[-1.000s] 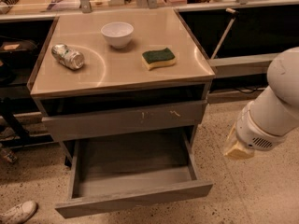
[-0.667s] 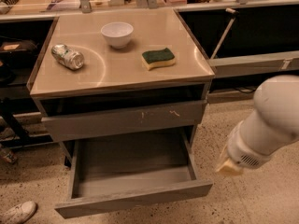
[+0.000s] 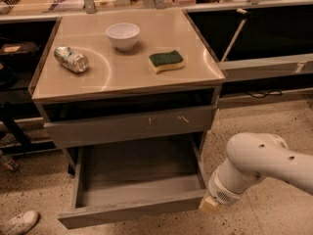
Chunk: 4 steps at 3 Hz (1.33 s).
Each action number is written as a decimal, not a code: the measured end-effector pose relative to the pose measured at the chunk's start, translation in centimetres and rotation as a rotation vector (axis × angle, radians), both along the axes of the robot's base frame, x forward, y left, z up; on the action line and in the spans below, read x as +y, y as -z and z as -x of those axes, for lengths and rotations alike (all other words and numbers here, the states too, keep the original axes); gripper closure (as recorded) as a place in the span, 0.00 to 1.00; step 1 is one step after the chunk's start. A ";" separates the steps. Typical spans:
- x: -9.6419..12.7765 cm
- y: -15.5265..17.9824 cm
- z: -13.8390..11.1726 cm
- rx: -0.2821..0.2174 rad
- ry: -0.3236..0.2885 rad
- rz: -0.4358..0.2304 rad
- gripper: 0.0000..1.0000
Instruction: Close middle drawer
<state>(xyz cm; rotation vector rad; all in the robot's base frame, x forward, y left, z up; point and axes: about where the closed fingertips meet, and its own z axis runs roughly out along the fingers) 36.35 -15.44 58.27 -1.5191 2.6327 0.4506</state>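
Note:
The middle drawer [image 3: 132, 180] is pulled out wide open below the cabinet, its grey floor bare and its plain front panel [image 3: 127, 212] nearest the camera. Above it is the taller grey drawer front with pale scratch marks [image 3: 129, 125], which is shut. My gripper [image 3: 209, 204] hangs at the end of the white arm [image 3: 259, 163] at the lower right. Its pale tip is right at the front right corner of the open drawer's panel, at or nearly at contact.
On the tan cabinet top [image 3: 122, 67] are a white bowl [image 3: 122, 35], a crushed can [image 3: 71, 59] and a green-and-yellow sponge [image 3: 166, 61]. A white shoe [image 3: 18, 223] lies on the floor at the lower left. Dark shelving stands on both sides.
The arm has moved left and down, bringing the gripper from beside the cabinet to the front right corner of the open drawer. The drawer has not visibly moved.

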 end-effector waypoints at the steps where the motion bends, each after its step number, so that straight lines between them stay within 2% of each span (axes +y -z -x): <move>1: 0.0 0.3 0.0 0.004 0.001 -0.004 1.00; 2: 0.1 1.9 0.7 0.037 0.004 -0.022 1.00; 3: 0.3 5.5 1.7 0.089 0.022 -0.027 1.00; 4: 0.8 11.3 0.8 0.117 0.107 -0.045 1.00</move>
